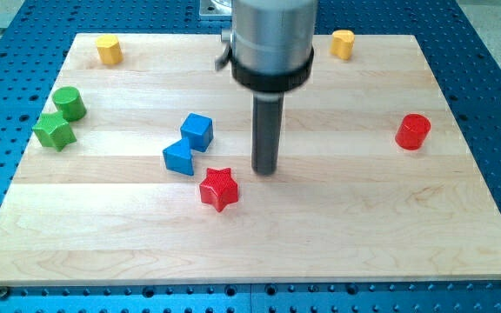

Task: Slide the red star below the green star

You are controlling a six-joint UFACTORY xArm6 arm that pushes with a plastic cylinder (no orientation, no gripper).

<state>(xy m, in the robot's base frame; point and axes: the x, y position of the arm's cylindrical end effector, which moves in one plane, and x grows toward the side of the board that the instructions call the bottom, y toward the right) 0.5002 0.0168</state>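
The red star [219, 189] lies on the wooden board, a little below and left of the view's centre. The green star [55, 131] lies near the board's left edge, touching a green cylinder [70, 103] just above it. My tip [265, 170] stands on the board just right of and slightly above the red star, with a small gap between them.
A blue cube [197, 130] and a blue triangular block [179, 157] sit together up and left of the red star. A red cylinder [413, 131] is at the right. Two yellow blocks lie near the top edge: one at the left [109, 49], one at the right [344, 43].
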